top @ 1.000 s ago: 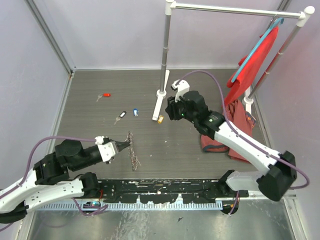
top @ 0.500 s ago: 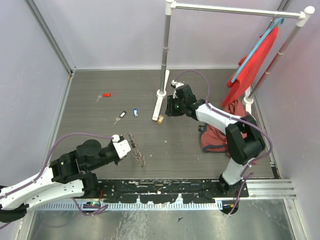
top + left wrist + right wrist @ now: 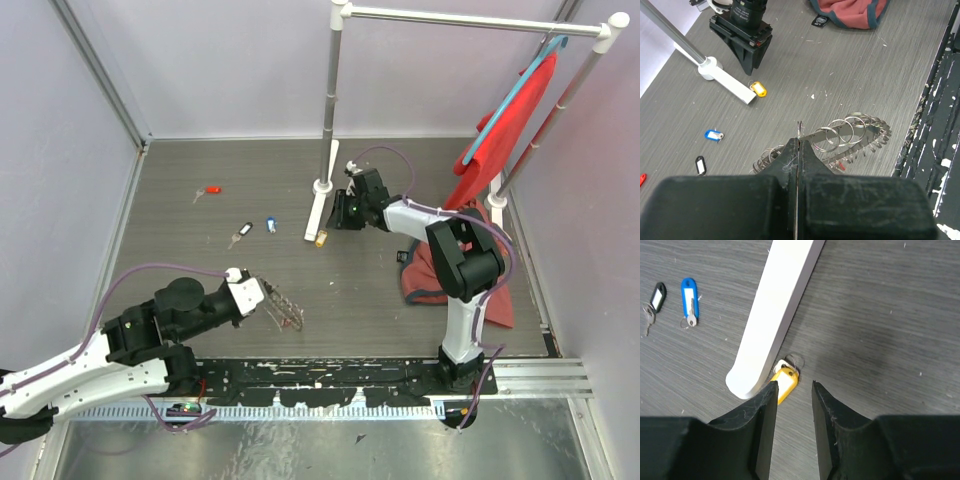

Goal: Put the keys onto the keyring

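The keyring (image 3: pixel 285 309), a thin grey ring fringed with small silvery rings, hangs tilted from my left gripper (image 3: pixel 262 293), which is shut on its rim. In the left wrist view the keyring (image 3: pixel 850 136) sticks out ahead of the shut gripper (image 3: pixel 798 142). My right gripper (image 3: pixel 336 222) is open and low over the yellow key (image 3: pixel 321 238). In the right wrist view the yellow key (image 3: pixel 786 379) lies just ahead of the left fingertip (image 3: pixel 771 390) of the gripper (image 3: pixel 794 384). The blue key (image 3: pixel 270 226), black key (image 3: pixel 243 231) and red key (image 3: pixel 211 190) lie on the floor to the left.
The white foot (image 3: pixel 316 212) of the clothes rack touches the yellow key; it also shows in the right wrist view (image 3: pixel 777 310). A red cloth (image 3: pixel 505 130) hangs on the rack at right. A red bag (image 3: pixel 450 265) lies below it. A black strip (image 3: pixel 330 378) runs along the near edge.
My left gripper has moved right and turned, tilting the keyring flatter. My right gripper has drawn in and dropped towards the yellow key by the rack foot.
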